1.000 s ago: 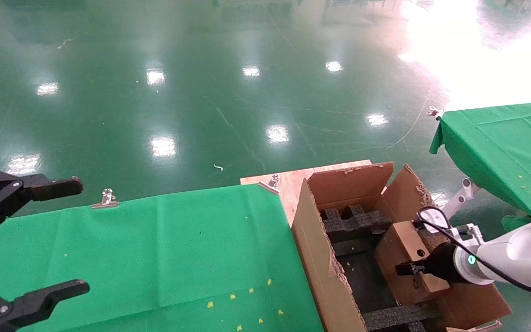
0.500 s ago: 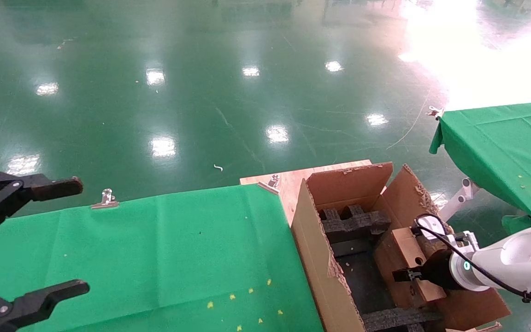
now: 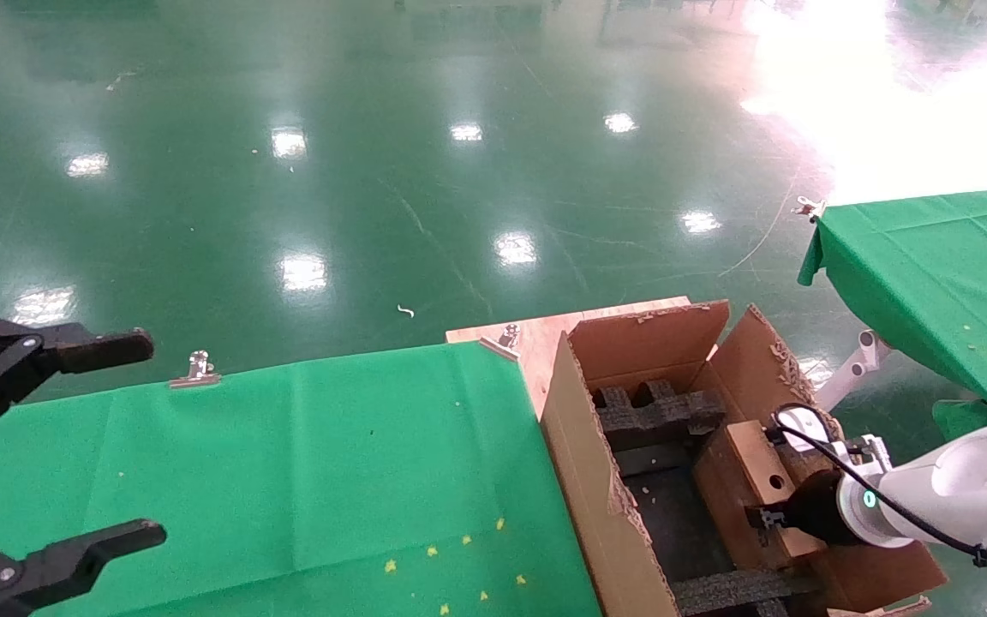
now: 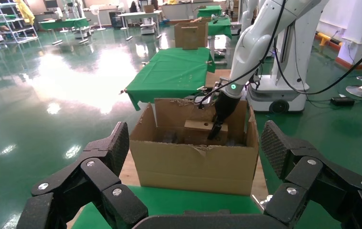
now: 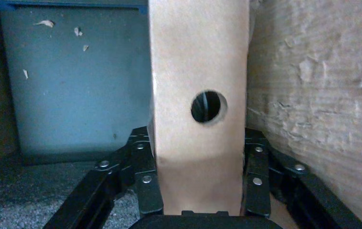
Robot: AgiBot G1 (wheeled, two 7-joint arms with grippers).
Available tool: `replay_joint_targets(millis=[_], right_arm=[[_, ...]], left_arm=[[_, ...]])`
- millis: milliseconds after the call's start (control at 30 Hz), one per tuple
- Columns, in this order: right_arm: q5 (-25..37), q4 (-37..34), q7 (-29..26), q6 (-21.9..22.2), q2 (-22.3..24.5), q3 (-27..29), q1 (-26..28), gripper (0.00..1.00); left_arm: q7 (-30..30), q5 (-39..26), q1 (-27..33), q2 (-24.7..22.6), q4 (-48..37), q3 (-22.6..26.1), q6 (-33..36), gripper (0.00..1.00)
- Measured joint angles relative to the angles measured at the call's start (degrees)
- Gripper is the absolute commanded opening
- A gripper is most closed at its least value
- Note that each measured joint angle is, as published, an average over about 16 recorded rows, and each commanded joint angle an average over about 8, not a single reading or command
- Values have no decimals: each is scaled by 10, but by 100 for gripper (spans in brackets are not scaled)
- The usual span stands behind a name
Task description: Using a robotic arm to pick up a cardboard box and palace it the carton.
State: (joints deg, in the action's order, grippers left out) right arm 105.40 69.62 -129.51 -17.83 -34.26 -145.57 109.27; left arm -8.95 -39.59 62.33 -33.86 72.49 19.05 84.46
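Observation:
The small cardboard box (image 3: pixel 746 467) stands on edge inside the large carton (image 3: pixel 583 480), against its right wall, with the round hole in its narrow side facing up. The white robotic arm (image 3: pixel 965 488) reaches in from the right. My right gripper (image 3: pixel 769 518) is opening around the box. In the right wrist view the box (image 5: pixel 196 71) fills the space between the fingers (image 5: pixel 143 176) of the right gripper (image 5: pixel 198 183), next to the carton wall (image 5: pixel 313 95). My left gripper (image 3: pixel 146 439) is open and empty at the far left. In its own view the left gripper (image 4: pixel 196 145) faces the carton (image 4: pixel 193 164).
Black foam inserts (image 3: pixel 660 416) sit inside the carton. The carton rests on a wooden board (image 3: pixel 536 338) beside the green-clothed table (image 3: pixel 331 471), which has a metal clip (image 3: pixel 198 368) at its far edge. A second green table (image 3: pixel 939 274) stands to the right.
My right gripper has opened a little around the cardboard box in the carton. The left gripper has not moved.

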Motion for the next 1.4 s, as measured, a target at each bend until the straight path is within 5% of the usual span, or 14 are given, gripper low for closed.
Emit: replay_joint_targets(millis=[667,1167,1400], right_arm=[[33,35,-2,5,26,26,90,100],[1,87,-4,195,37,74,154,100],[-12,89,-1,241,34,85,150,100]], left_arm=[[0,0,0,0,0,0,0,100],[0,0,0,0,0,0,0,100],[0,0,0,0,0,0,0,100]])
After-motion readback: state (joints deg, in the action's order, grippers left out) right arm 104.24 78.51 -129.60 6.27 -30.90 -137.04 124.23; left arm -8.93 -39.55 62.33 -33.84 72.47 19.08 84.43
